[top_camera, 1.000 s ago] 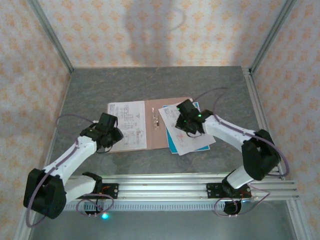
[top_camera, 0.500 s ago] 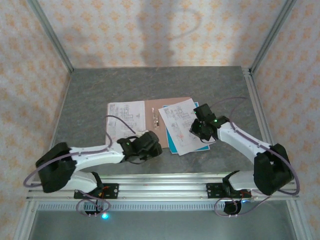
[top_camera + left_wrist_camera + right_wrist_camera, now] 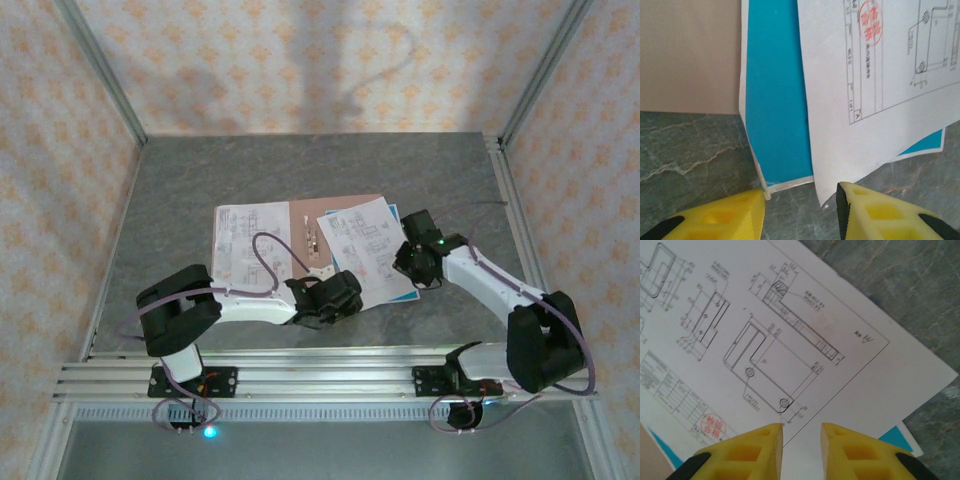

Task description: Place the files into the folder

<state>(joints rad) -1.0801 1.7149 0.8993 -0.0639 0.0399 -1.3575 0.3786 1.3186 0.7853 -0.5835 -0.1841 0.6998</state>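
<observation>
The flat pinkish-brown card folder (image 3: 298, 272) lay open on the grey marbled tabletop (image 3: 300, 165), with a small metal fastener (image 3: 312, 243) at its spine. A white sheet printed with black line drawings (image 3: 250, 242) covered the folder's left half.

Over the folder's right half, and hanging past its right and near edges, lay the rest of the files: a second white sheet of black line diagrams (image 3: 360, 245), turned askew to the folder, resting on a teal-blue sheet (image 3: 775, 100). In the left wrist view the teal sheet overlapped the folder's near right corner, and the white sheet on top carried a red round stamp (image 3: 870, 27). The near corners of both sheets stuck out past the folder onto the bare tabletop.

The left gripper (image 3: 335, 300) sat just off the folder's near edge, at those corners. Its yellow fingers (image 3: 727, 217) were spread apart, with only tabletop and the sheets' corner tips in the gap; they pinched nothing.

The right gripper (image 3: 412, 262) sat to the right of the folder, over the askew white sheet's right edge. In its wrist view (image 3: 801, 432) the yellow fingers (image 3: 760, 450) stood a narrow gap apart above the sheet's blank margin, and no paper could be seen caught between them.
</observation>
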